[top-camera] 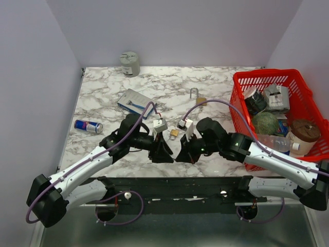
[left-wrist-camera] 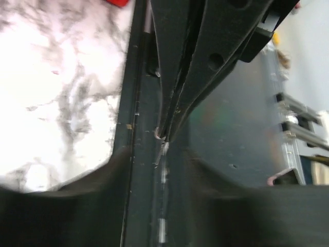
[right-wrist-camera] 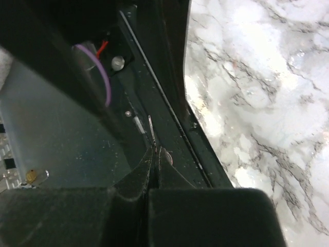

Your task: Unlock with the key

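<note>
Left gripper (top-camera: 161, 153) shows jaws partly open and right gripper (top-camera: 184, 154) shows jaws pressed together, far from the padlock (top-camera: 197, 98) beside the basket (top-camera: 237, 110). We can't confirm a key, so an insertion may fail.

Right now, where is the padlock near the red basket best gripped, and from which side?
Probably the brass body, from straight above, with the jaws across its two sides. It seems to lie flat, and the shackle points away, so those sides are free.
</note>
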